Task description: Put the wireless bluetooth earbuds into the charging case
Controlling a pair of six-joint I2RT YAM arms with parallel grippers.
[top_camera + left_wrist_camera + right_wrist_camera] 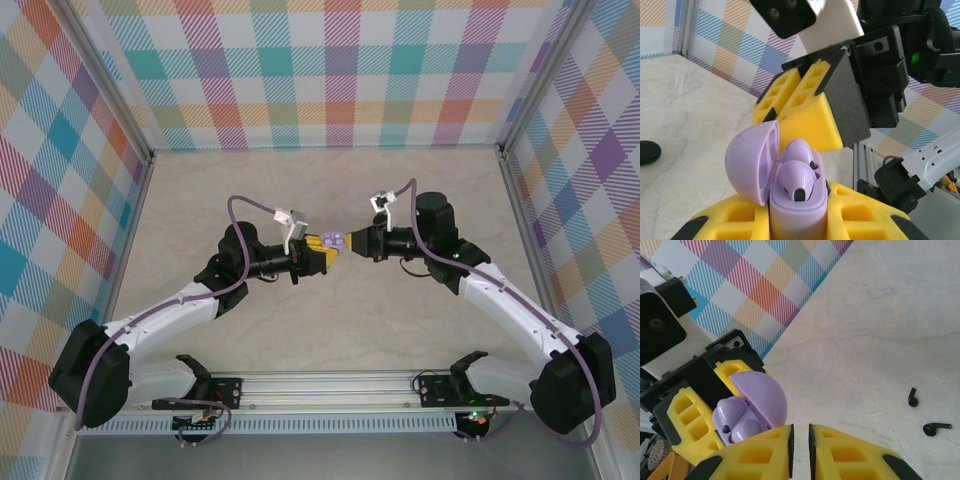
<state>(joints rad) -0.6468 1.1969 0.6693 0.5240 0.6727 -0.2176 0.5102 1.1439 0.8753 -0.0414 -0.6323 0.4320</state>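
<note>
The left gripper is clamped on the base of the lavender charging case and holds it clear of the table. From above, the case is only a small purple patch between the two arms, with the right gripper tip to tip against it. The left wrist camera shows more: the lid is swung open to the left of the fingers, and two lavender earbuds sit side by side in the base, their dark ends facing up. Just beyond the case in that view, the right arm's yellow fingers are pressed together with nothing between them. A flat black rounded object lies on the table far to the left. The right wrist camera confirms the right gripper's fingers are closed to a thin slit and empty, with the open case just to their left. It also shows two black earbuds lying loose on the table, well off to the right of those fingers and near each other.
</note>
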